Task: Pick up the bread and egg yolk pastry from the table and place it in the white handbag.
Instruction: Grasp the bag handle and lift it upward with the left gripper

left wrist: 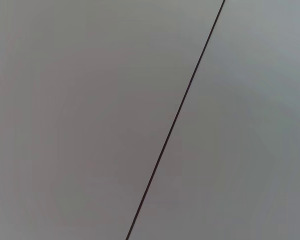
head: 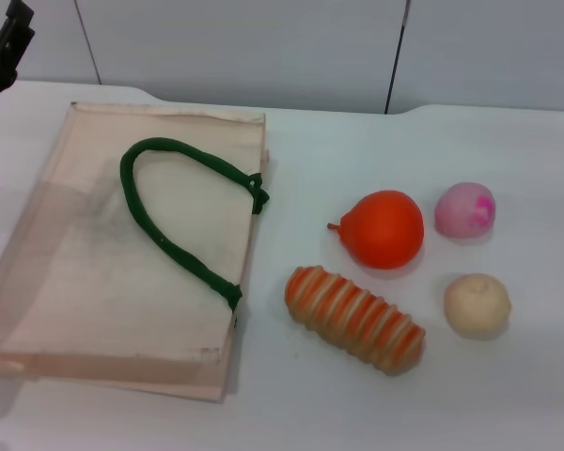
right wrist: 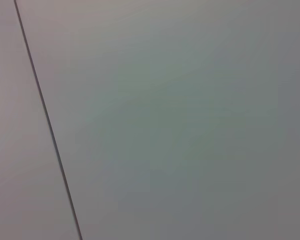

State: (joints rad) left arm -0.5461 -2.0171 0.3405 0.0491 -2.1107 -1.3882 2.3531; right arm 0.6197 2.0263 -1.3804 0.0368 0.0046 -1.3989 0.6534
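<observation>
In the head view the bread (head: pixel 354 318), a ridged orange-and-cream striped loaf, lies on the white table right of the bag. The egg yolk pastry (head: pixel 477 303), a pale beige ball, sits to the right of the loaf. The white handbag (head: pixel 94 272), a flat cream tote with dark green rope handles (head: pixel 174 216), lies flat on the left of the table. My left gripper (head: pixel 5 47) shows only as a dark part at the top left corner, far from all objects. My right gripper is out of view.
An orange pear-shaped fruit (head: pixel 383 228) and a pink-and-magenta ball (head: pixel 465 209) sit behind the loaf and the pastry. A grey panelled wall (head: pixel 263 47) stands behind the table. Both wrist views show only grey panels with a dark seam (left wrist: pixel 175 120).
</observation>
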